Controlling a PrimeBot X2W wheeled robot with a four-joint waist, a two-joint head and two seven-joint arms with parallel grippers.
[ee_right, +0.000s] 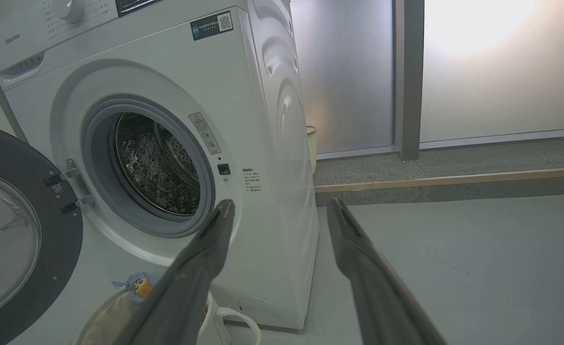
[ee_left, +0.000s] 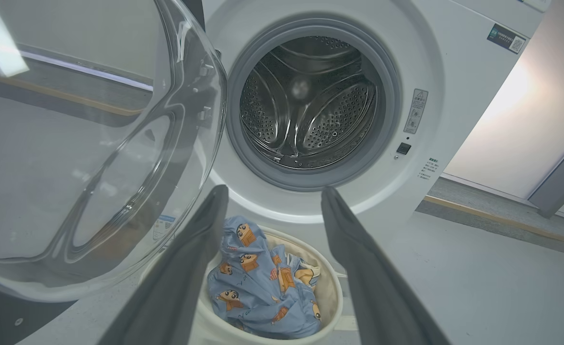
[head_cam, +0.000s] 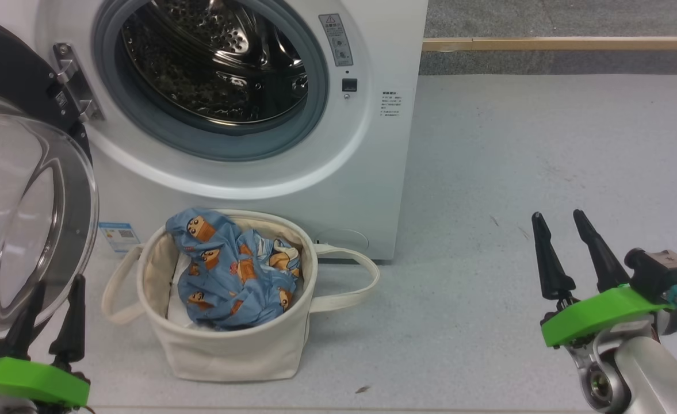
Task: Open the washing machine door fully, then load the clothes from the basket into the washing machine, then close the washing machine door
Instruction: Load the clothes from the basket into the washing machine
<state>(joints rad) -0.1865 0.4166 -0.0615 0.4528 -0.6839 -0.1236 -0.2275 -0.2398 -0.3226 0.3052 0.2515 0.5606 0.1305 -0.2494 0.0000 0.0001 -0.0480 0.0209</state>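
Hovering at the lower left of the head view, the left gripper (head_cam: 59,286) had its two fingers spread wide with nothing between them. The right gripper (head_cam: 558,217) was likewise spread and empty, over bare floor (head_cam: 488,172) and well apart from everything. Next out, the basket (head_cam: 229,351) sat on the floor just ahead of the left gripper and to its right. The clothes (head_cam: 234,276) lay heaped inside it on a white cloth (head_cam: 176,302), the heap running from the back-left rim toward the front-right. The left arm was clearly the nearer one; its wrist view showed the clothes between its fingers, so the reach looked to be forward and down. The washing machine door (head_cam: 27,201) stood swung open on the left, its glass bowl just beside the left fingers; whether they touched was unclear. Behind the basket, the washing machine (head_cam: 373,172) showed an empty drum (head_cam: 217,63).
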